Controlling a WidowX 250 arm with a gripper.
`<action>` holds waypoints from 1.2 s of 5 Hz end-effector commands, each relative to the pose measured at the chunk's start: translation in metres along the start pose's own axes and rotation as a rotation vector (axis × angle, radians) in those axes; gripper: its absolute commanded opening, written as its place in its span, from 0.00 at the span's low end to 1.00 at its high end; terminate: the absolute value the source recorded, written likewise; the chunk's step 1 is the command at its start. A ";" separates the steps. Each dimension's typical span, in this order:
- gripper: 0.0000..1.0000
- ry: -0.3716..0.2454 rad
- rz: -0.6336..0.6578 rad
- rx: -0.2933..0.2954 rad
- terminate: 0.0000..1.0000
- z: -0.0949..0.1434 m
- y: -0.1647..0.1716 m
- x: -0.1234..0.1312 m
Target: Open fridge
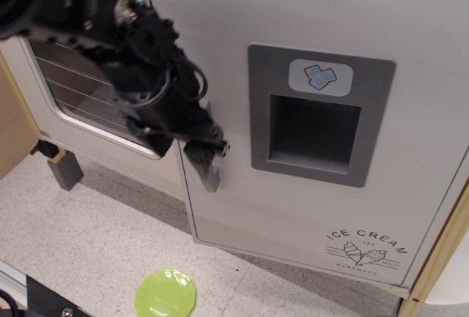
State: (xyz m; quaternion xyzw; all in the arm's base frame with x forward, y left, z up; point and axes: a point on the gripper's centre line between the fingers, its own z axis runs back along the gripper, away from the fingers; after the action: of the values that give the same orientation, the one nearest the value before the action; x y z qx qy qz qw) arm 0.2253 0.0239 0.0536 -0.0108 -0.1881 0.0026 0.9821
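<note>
The fridge door (308, 207) is white, with a grey dispenser panel (319, 116), a blue ice-cube icon and "ICE CREAM" print. It stands ajar, its left edge swung out in front of the oven door. My black gripper (204, 150) is at the door's left edge, open at the vertical grey handle (210, 176). Only the handle's lower end shows below the fingers.
The white oven door with a glass window (80, 94) is at the left, partly behind my arm. A lime-green plate (165, 294) lies on the speckled floor below. A grey block (64, 169) sits at the cabinet's lower left. A wooden post (440, 258) stands at the right.
</note>
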 end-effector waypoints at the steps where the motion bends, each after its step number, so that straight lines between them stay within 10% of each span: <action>1: 1.00 0.063 0.133 0.052 0.00 0.017 0.045 -0.008; 6: 1.00 0.163 0.938 0.242 0.00 0.010 0.139 0.054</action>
State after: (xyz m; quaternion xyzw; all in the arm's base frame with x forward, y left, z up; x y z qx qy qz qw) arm 0.2735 0.1579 0.0649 0.0168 -0.0627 0.4691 0.8807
